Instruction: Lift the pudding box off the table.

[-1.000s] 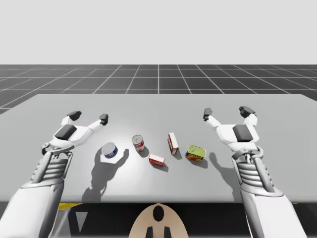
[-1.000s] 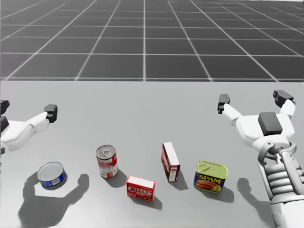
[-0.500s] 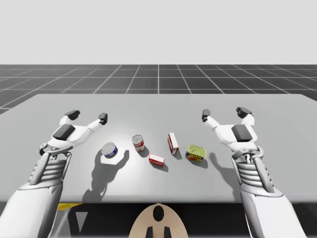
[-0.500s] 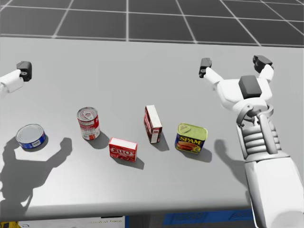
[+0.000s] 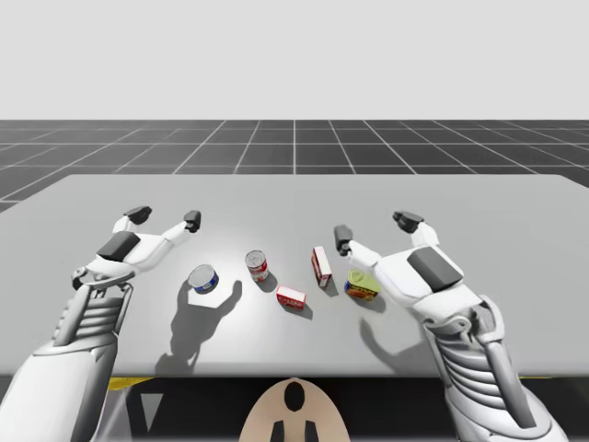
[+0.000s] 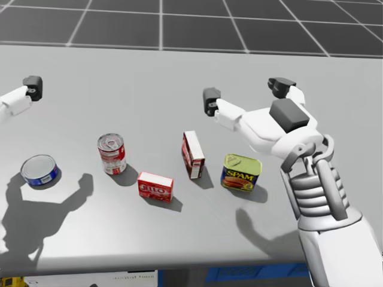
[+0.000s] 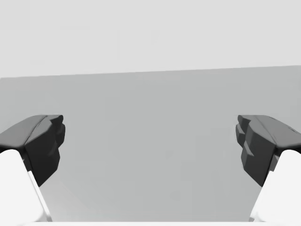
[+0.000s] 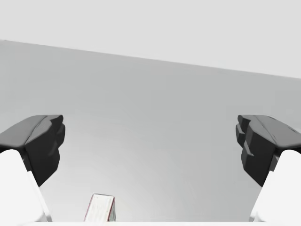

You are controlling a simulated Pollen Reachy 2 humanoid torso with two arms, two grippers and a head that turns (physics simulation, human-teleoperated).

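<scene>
Pudding box point(image 6: 192, 155) stands upright near the right gripper point(image 6: 245, 92), wide open and empty; centring over it before closing seems wise.

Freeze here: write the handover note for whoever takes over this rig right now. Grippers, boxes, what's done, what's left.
Left gripper: jaws open, empty, raised over the left side of the table.
Right gripper: jaws open, empty, hovering near the upright red and white box, not around it.
Boxes: the upright one, which I take for the pudding box, stands on the table between the red can and the yellow-topped tin. A small red box stands on edge in front of it.
Done: nothing grasped.
Left: bring the right jaws around the upright box, close, lift.
</scene>
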